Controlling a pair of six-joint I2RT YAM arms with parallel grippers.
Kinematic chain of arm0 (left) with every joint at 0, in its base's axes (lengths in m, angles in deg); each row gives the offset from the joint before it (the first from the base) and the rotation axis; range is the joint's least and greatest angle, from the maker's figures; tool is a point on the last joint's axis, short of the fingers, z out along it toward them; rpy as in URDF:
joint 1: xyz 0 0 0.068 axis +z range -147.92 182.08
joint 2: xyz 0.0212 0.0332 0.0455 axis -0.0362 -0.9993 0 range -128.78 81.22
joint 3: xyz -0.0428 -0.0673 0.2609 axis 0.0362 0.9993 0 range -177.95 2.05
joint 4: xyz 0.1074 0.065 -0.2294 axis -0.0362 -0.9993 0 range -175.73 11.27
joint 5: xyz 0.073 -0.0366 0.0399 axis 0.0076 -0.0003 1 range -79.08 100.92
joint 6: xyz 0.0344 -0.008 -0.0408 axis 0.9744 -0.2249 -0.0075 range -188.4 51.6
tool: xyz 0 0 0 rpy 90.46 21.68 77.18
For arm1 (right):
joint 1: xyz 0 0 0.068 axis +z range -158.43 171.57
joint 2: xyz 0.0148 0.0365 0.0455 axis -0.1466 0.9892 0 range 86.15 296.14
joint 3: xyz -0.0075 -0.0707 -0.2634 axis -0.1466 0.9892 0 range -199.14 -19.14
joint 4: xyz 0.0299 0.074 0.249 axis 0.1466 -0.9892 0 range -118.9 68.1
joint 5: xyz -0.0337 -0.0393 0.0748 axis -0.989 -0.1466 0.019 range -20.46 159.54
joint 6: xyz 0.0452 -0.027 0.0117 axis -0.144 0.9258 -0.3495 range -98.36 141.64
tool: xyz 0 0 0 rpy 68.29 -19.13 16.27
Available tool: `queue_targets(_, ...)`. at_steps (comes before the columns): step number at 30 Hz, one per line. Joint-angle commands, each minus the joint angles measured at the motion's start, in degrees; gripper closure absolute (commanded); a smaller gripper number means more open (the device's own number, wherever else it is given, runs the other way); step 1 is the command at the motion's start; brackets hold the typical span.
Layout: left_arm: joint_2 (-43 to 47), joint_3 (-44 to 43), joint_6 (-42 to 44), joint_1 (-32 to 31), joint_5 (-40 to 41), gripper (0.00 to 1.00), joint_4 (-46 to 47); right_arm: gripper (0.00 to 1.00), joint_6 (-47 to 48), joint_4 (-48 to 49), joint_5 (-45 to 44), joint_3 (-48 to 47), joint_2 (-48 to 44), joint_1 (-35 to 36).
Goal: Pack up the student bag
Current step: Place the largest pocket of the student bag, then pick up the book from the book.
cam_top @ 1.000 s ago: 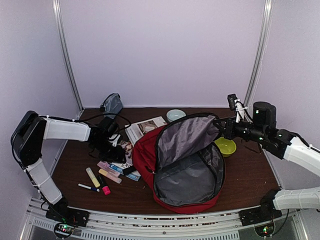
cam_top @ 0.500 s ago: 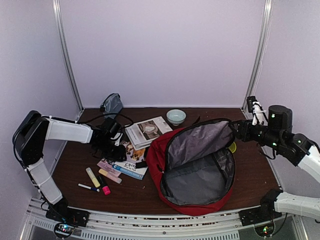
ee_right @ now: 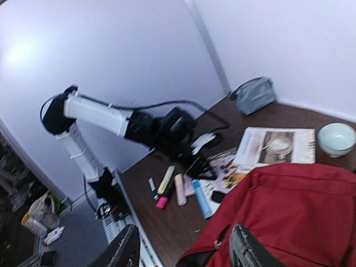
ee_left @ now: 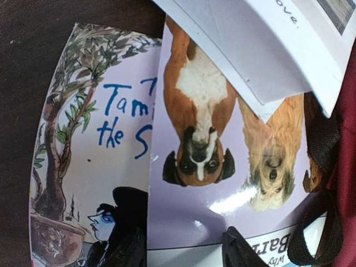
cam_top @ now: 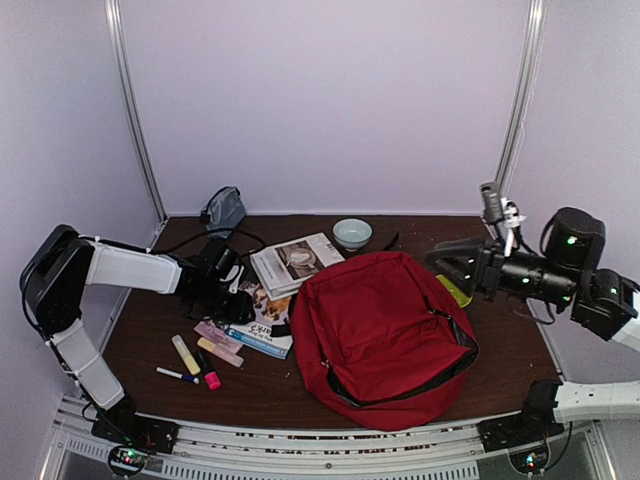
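Eyes on the bag [cam_top: 385, 335]: slumped flat on the desk [cam_top: 520, 365], right of centre, flap down, with a dark zip line round the near-right rim, apparently unzipped. Soft fabric, by the look of it light and floppy, likely to sag and fold rather than hold a shape. Not fragile, not slippery. Best taken by the flap edge near the zip, or by the black strap [ee_left: 324, 136] on its left side, never by the middle of the panel.

Over to the right end effector [cam_top: 445, 262]: hovering above the bag's far-right corner, moderately wide, with nothing between the fingers.

Now the left end effector [ee_left: 183, 253]: low over the dog book [ee_left: 222, 167], fingers parted, gripping nothing visible. Touching the cover or not, hard to say.

Crowded on the left: tree book [ee_left: 83, 167] partly under the dog book, white magazine [cam_top: 295, 262] lying across its corner, highlighters [cam_top: 186, 354] and pen [cam_top: 176, 375] nearer the front. Behind the bag, a pale bowl [cam_top: 352, 232]. Against the bag's right side, a green bowl [cam_top: 455, 292], mostly hidden. Pouch [cam_top: 225, 208] off in the far-left corner.

Bare room only to the bag's right and in a thin strip along the front edge, close to the drop. Little slack there for dragging forward.
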Motion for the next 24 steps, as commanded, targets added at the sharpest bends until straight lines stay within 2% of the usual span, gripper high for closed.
queue_targets(1,-4.61,3.51,-1.04,-1.37,-4.97,0.51,-2.43,0.46,-3.11,5.37,-5.92,-4.32,18.13,13.84)
queue_targets(4,-3.52,4.36,-0.92,-1.35,-4.68,0.51,-2.43,0.51,-6.94,5.09,-6.28,-11.66,32.80,16.75)
queue_targets(7,-2.42,4.97,-0.09,-1.32,-4.52,0.50,-2.55,0.51,-9.92,8.16,-4.83,-15.89,43.27,18.12)
queue_targets(12,-2.00,5.16,0.78,-1.24,-4.43,0.49,-2.28,0.54,-20.31,13.75,-1.28,-21.40,59.40,18.99)
queue_targets(14,-1.65,5.95,0.86,-0.94,-6.79,0.49,-0.18,0.57,-23.23,13.43,-1.48,-24.50,65.41,18.86)
queue_targets(17,0.29,7.78,0.01,-0.12,-10.74,0.49,3.44,0.57,-27.04,12.71,-6.64,-27.11,70.77,18.18)
queue_targets(20,2.33,7.89,-0.04,-0.05,-11.81,0.49,3.47,0.59,-31.19,14.17,-7.65,-26.38,73.08,17.02)
queue_targets(24,3.75,8.32,-0.04,-0.03,-13.56,0.47,3.75,0.59,-32.41,15.49,-12.51,-20.62,71.70,15.13)
